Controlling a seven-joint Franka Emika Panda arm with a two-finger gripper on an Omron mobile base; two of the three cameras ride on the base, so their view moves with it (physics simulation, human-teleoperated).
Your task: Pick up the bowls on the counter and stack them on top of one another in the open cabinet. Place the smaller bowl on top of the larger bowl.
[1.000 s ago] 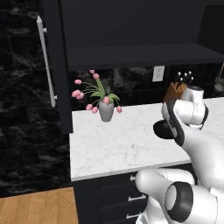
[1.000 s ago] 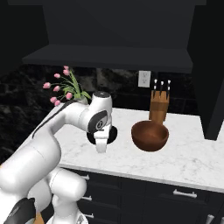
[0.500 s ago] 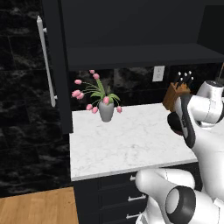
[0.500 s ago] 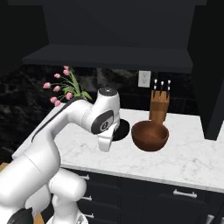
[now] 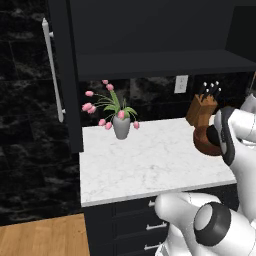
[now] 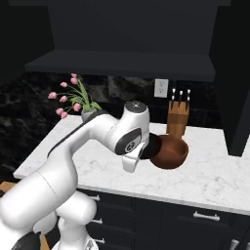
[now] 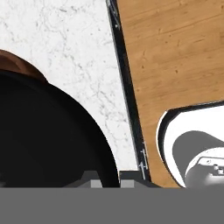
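Hand view shows us the small glossy black bowl (image 7: 48,135) pressed close on the left, the wide reddish-brown wooden bowl (image 7: 22,65) peeking behind it, both over the white marble counter (image 7: 70,39). Our gripper's fingers (image 7: 124,177) clamp the black bowl's rim. In our right base view, the dark open cabinet's shelf (image 6: 122,66) lies above.

- The place is a home kitchen, rendered rather than real.
- A white marble-look counter (image 5: 145,160) tops dark drawers (image 6: 195,217) with silver handles.
- A dark wall cabinet (image 5: 150,50) hangs above it.
- A knife block (image 6: 177,117), wall outlet (image 6: 161,88) and vase of pink flowers (image 5: 120,125) line the black stone backsplash (image 5: 150,95).
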